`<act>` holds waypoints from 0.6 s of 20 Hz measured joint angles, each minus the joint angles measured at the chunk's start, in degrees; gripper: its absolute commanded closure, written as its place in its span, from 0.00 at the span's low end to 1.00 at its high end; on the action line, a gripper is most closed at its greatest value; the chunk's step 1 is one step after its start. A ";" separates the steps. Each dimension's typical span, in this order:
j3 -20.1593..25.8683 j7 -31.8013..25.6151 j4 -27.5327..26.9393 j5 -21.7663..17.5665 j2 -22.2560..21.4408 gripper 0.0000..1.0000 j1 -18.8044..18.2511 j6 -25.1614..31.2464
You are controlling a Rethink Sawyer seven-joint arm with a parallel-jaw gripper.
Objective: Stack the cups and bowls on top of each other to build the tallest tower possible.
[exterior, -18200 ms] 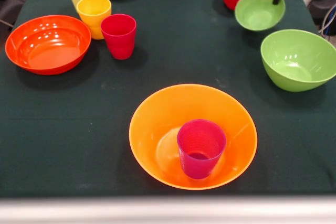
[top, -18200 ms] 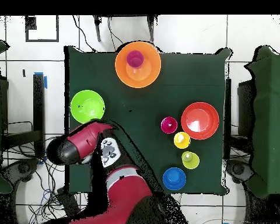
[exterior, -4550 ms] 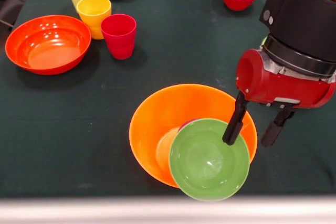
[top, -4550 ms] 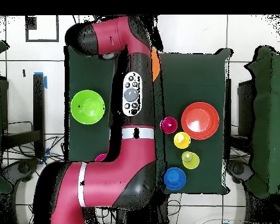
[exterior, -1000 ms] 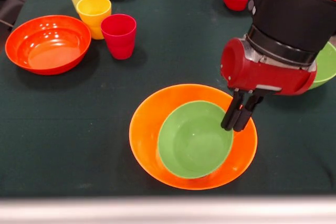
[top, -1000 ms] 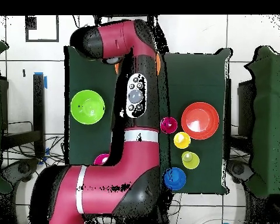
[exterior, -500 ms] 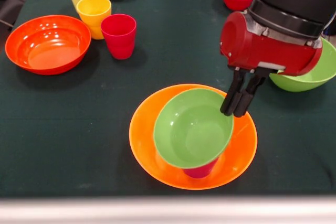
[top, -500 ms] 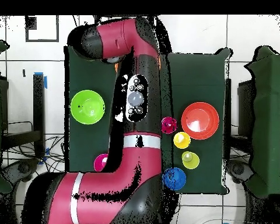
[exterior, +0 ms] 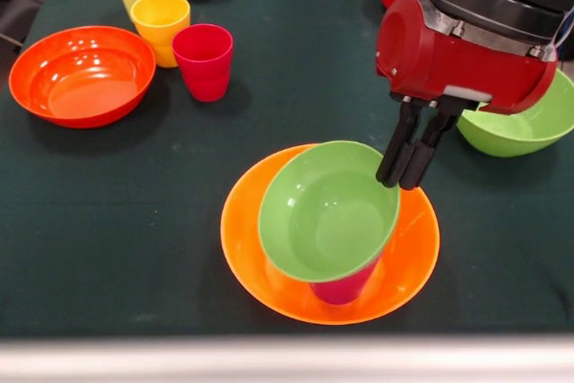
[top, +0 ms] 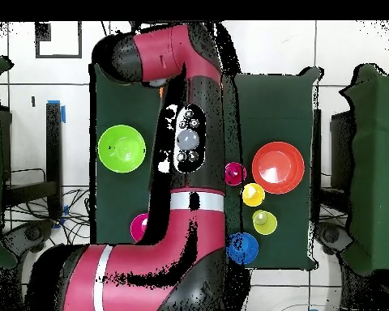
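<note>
Gripper (exterior: 405, 168) has its jaws closed together at the small green bowl's (exterior: 327, 214) far right rim; whether they pinch it I cannot tell. The bowl sits tilted on the purple cup (exterior: 345, 290), inside the big orange bowl (exterior: 260, 266) near centre. Other cups (exterior: 204, 60) stand far left.

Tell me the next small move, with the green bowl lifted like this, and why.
Probably lower and level it. The gripper is shut on the small green bowl at its rim, and the bowl hangs tilted over the cup in the orange bowl, so letting go now could tip it.
</note>
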 measured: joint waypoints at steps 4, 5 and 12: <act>-0.55 0.00 0.99 -0.27 -0.21 1.00 0.27 -1.31; -0.71 0.00 1.12 -0.45 -0.21 1.00 0.36 -1.44; -1.64 0.00 2.02 -2.35 -0.20 1.00 1.01 -1.53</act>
